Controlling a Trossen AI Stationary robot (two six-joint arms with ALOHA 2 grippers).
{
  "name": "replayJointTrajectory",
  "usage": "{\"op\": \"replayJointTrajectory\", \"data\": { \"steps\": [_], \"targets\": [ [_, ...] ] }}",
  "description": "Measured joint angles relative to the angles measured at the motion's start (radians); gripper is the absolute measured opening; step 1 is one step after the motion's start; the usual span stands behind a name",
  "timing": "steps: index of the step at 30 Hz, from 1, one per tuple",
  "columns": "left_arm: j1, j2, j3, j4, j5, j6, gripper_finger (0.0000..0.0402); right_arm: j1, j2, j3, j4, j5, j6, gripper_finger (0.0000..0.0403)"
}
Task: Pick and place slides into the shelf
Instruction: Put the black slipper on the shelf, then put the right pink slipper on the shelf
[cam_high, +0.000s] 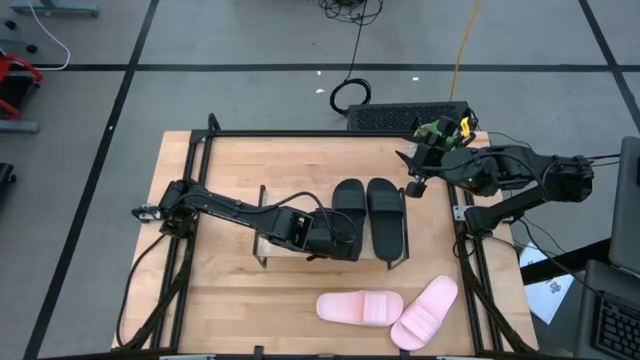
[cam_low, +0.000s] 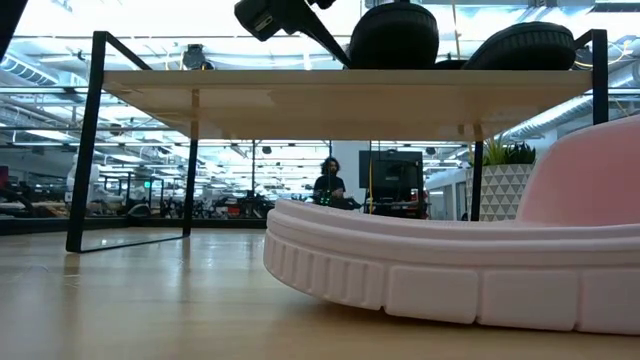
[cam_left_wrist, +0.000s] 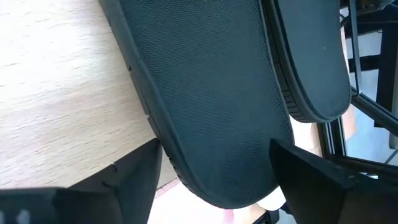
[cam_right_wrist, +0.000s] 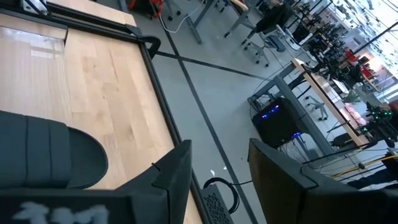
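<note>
From above, your shelf sits mid-table with both black slides on its right half: the left black slide and the right black slide side by side, touching. Your left gripper is at the near end of the left black slide, so I judge you're setting down or just letting go of that one; next comes backing off cleanly and going for the pink pair. The pink slides and lie on the wooden table in front of the shelf, toward its right. Your right gripper waits just beyond the shelf's right end. Down low, a pink slide fills the foreground, the shelf board above it, black slides on top; behind, a bright open room with a person far off. Left wrist: the fingers stand wide apart either side of the black slide's end, whether pressing it I can't tell. Right wrist: fingers parted, holding nothing, grey floor and desks beyond.
</note>
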Motion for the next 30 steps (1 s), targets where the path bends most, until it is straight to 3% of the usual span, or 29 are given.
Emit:
{"op": "replayJointTrajectory", "data": {
  "steps": [9, 18, 30],
  "targets": [
    [0.005, 0.0, 0.001, 0.098, 0.019, 0.049, 0.0295, 0.0, 0.008, 0.0, 0.058, -0.002, -0.035, 0.0148],
    [0.005, 0.0, 0.001, 0.094, 0.045, 0.063, 0.0276, 0.0, 0.015, 0.0, 0.068, -0.002, -0.05, 0.0148],
    [-0.002, 0.0, 0.001, 0.056, 0.073, 0.07, 0.0288, 0.0, 0.015, 0.0, 0.068, -0.003, -0.047, 0.0148]
  ]
}}
